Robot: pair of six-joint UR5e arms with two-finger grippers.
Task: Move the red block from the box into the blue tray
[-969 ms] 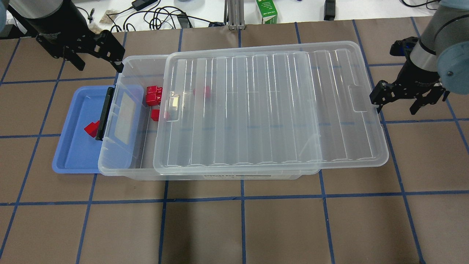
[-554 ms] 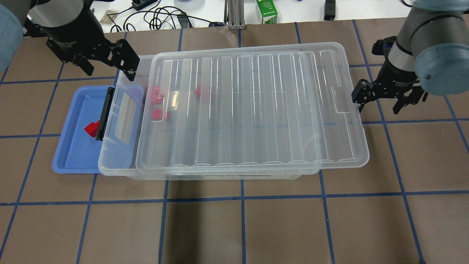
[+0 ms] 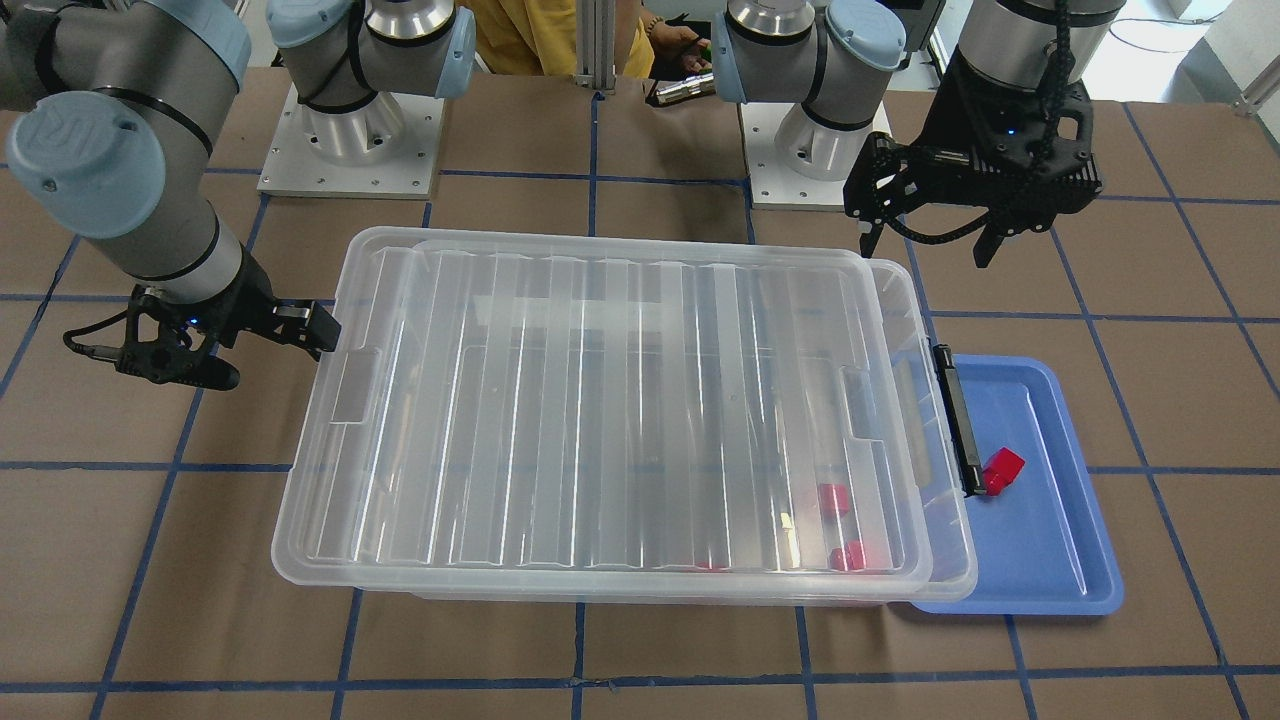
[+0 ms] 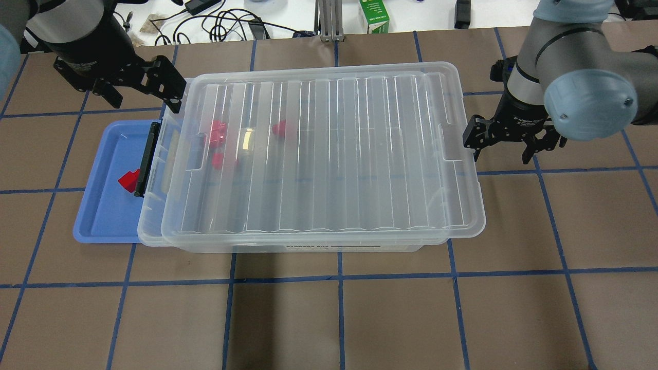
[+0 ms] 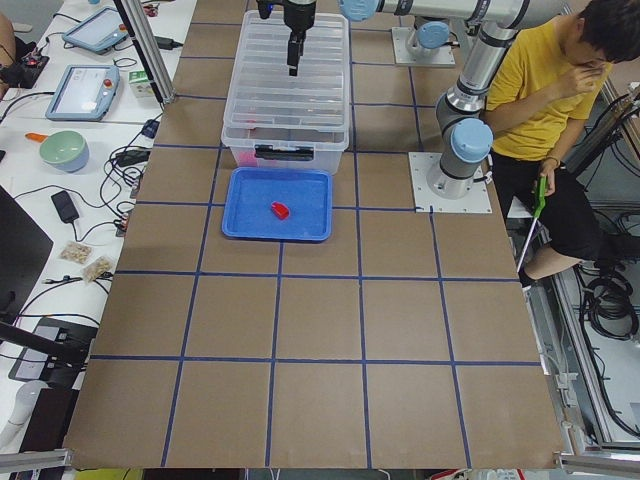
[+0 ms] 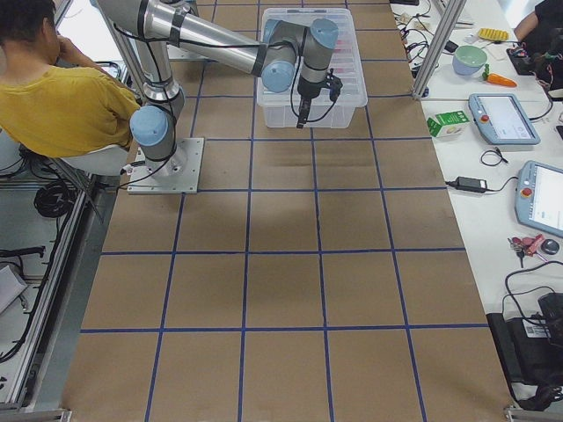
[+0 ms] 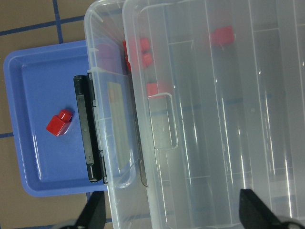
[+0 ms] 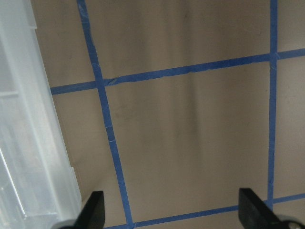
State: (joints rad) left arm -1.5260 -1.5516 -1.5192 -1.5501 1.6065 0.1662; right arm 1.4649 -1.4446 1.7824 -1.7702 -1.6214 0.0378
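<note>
Right end effector (image 4: pixel 500 153) has pushed lid (image 4: pixel 329 154) farther across box (image 4: pixel 152 218).

Left end effector (image 4: pixel 146 100) and right end effector (image 4: pixel 499 154) hang spread wide, empty.

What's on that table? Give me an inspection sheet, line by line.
Surface: brown table with a blue tape grid.
Job's things: one red block lies in the blue tray; other red blocks are in the box under its lid, which sits shifted, latch end uncovered.
Clutter: nothing seen.
Grippers: left gripper open, empty, by the box's latch-end corner; right gripper open, empty, beside the lid's other end.
Cables: cables on the white bench beyond the table.
Surroundings: green carton on the bench; person in yellow on the robot's side.
</note>
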